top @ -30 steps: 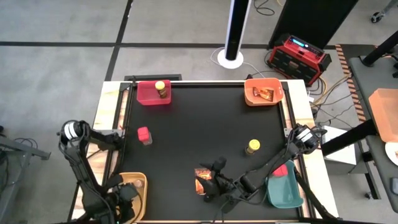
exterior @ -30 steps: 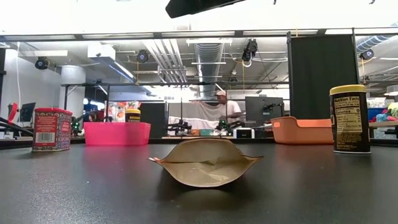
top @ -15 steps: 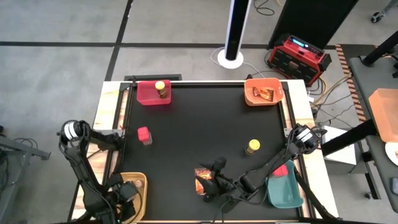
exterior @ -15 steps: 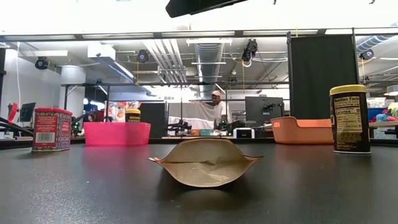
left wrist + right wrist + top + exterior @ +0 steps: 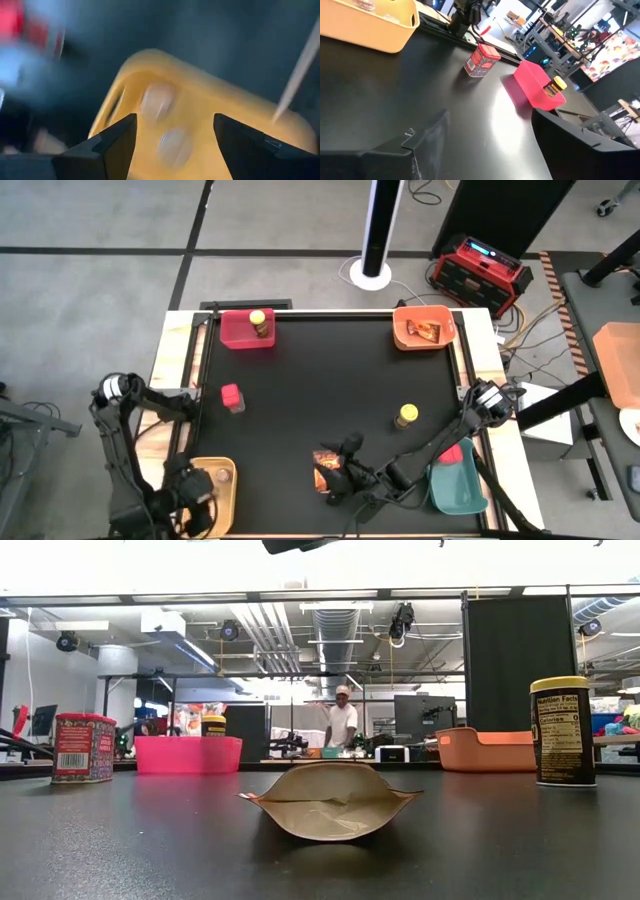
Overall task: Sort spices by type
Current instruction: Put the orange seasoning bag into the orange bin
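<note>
An orange-brown flat packet (image 5: 324, 465) (image 5: 330, 800) lies on the black table near its front edge. My right gripper (image 5: 338, 471) (image 5: 490, 115) hangs open above it, clear of it. A red blocky tin (image 5: 232, 396) (image 5: 481, 59) stands at the left and a yellow-lidded jar (image 5: 406, 416) (image 5: 563, 731) at the right. My left gripper (image 5: 188, 485) (image 5: 175, 120) is open over the yellow bin (image 5: 222, 480), which holds two tiny round jars (image 5: 165, 120). A second yellow-lidded jar (image 5: 258, 323) stands in the pink bin (image 5: 238, 332). Another packet (image 5: 424, 331) lies in the orange bin (image 5: 404, 335).
A teal bin (image 5: 458, 488) at the front right holds a red container (image 5: 452, 452). The bins sit at the table's four corners, and the middle of the black top lies bare. Wooden side strips (image 5: 172, 370) flank the table. A person (image 5: 342, 723) stands in the room behind.
My left gripper has shifted a little toward the table's left edge over the yellow bin, still open. The person in the room behind has walked to one side.
</note>
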You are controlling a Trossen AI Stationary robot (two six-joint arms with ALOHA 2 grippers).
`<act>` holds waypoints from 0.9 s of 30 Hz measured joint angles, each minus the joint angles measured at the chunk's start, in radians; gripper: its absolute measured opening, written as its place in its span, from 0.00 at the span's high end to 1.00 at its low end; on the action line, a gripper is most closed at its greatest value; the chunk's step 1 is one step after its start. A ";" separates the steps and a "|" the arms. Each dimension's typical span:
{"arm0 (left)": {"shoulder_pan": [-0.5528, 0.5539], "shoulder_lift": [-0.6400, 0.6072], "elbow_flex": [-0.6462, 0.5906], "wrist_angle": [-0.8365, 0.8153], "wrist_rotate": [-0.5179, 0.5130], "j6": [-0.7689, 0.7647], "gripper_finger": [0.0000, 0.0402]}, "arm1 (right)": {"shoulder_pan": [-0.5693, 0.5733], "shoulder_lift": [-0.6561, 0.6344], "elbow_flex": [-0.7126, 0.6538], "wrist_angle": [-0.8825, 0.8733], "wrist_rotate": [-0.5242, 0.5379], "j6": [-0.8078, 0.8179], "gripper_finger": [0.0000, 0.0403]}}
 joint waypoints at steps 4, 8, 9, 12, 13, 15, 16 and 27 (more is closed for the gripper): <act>0.035 0.000 0.047 0.052 -0.365 0.112 0.39 | -0.001 -0.031 0.000 -0.020 -0.012 0.018 0.37; 0.122 0.000 0.012 0.234 -0.553 0.429 0.42 | -0.029 -0.086 0.000 -0.096 -0.100 0.056 0.42; 0.148 0.000 -0.007 0.294 -0.574 0.518 0.43 | -0.040 -0.101 0.000 -0.117 -0.136 0.067 0.43; 0.235 0.000 -0.072 0.440 -0.575 0.759 0.46 | -0.075 -0.146 -0.001 -0.200 -0.215 0.114 0.46; 0.263 -0.001 -0.095 0.477 -0.577 0.813 0.46 | -0.087 -0.160 -0.001 -0.237 -0.217 0.144 0.46; 0.315 -0.004 -0.142 0.503 -0.579 0.888 0.47 | -0.112 -0.189 -0.001 -0.336 -0.209 0.211 0.47; 0.335 -0.006 -0.167 0.505 -0.580 0.906 0.48 | -0.127 -0.202 -0.001 -0.390 -0.208 0.249 0.46; 0.398 -0.210 -0.429 0.507 -0.675 0.797 0.49 | -0.265 -0.397 -0.002 -0.931 -0.229 0.684 0.40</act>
